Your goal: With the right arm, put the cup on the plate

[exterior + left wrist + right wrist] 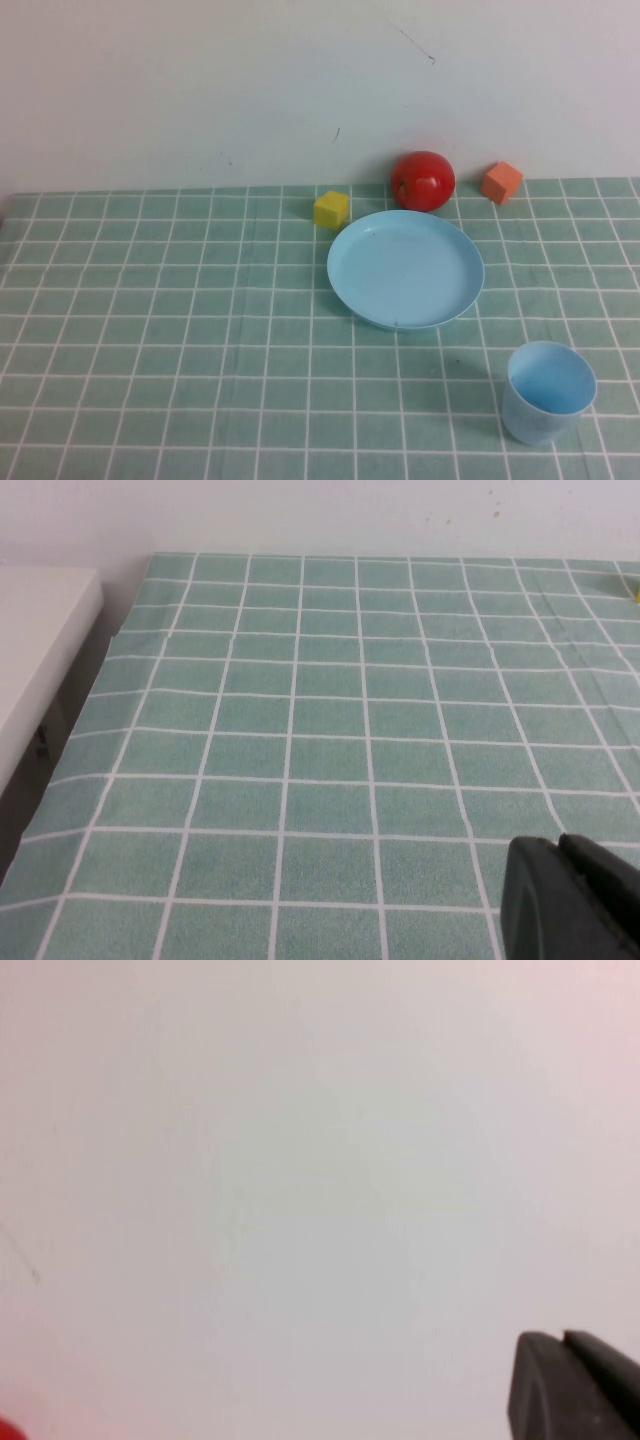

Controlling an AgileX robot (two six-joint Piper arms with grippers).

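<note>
The light blue cup (548, 392) stands upright on the green checked cloth at the front right. The round light blue plate (405, 268) lies behind it to the left, apart from it and bare. Neither arm shows in the high view. My left gripper (558, 844) is shut and empty, low over the bare cloth on the left side. My right gripper (563, 1338) is shut and empty, and its view faces the white wall. The cup and plate do not show in either wrist view.
A red ball (422, 181) sits just behind the plate by the wall. A yellow cube (331, 210) lies behind the plate to the left, an orange cube (501, 182) at the back right. A white ledge (40, 650) borders the cloth's left edge.
</note>
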